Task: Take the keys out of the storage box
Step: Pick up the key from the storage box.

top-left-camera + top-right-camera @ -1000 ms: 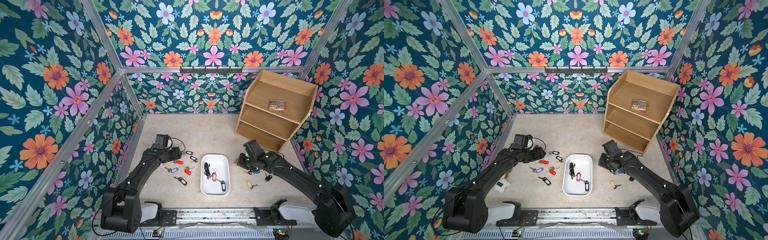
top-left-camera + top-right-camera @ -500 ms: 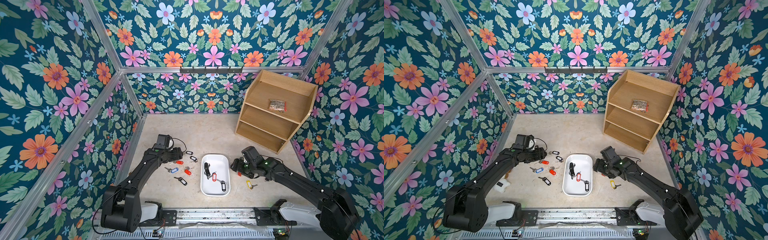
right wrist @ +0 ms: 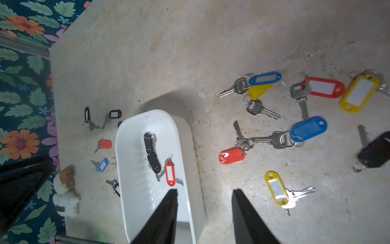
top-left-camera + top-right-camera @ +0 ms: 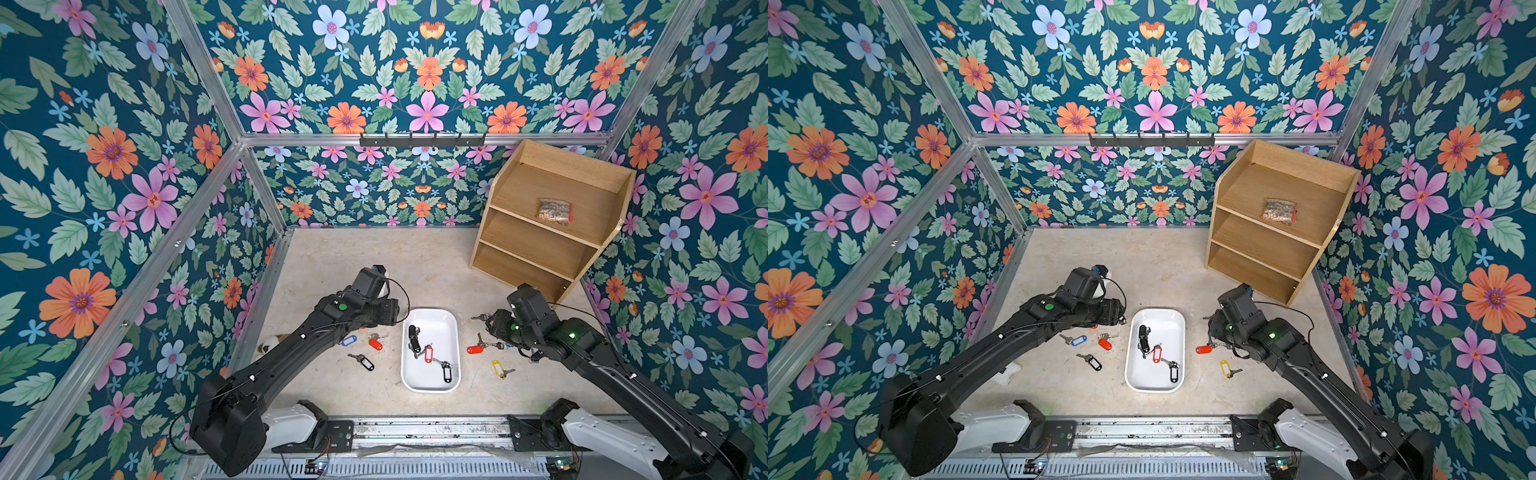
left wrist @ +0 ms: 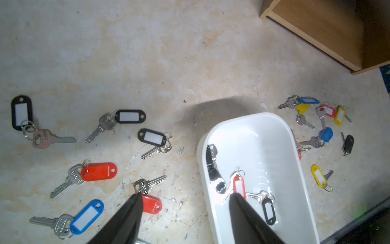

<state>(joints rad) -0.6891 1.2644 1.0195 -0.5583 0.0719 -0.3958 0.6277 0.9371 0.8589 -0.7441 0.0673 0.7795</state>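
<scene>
The right pincer (image 3: 205, 191) has opened, leaving a red-tagged key (image 4: 474, 349) beside the storage box (image 4: 442, 332).

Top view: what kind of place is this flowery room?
Probably a robot practice booth, not a real room: flowered wall panels on a metal frame, a left arm and right arm mounted on a front rail, and keys scattered beside a white storage box.

The left gripper (image 5: 185, 198) hangs with jaws apart and empty, one finger over the white storage box (image 5: 272, 135) holding a few tagged keys (image 5: 239, 187), the other above more scattered across the mottled floor (image 5: 168, 63).
</scene>
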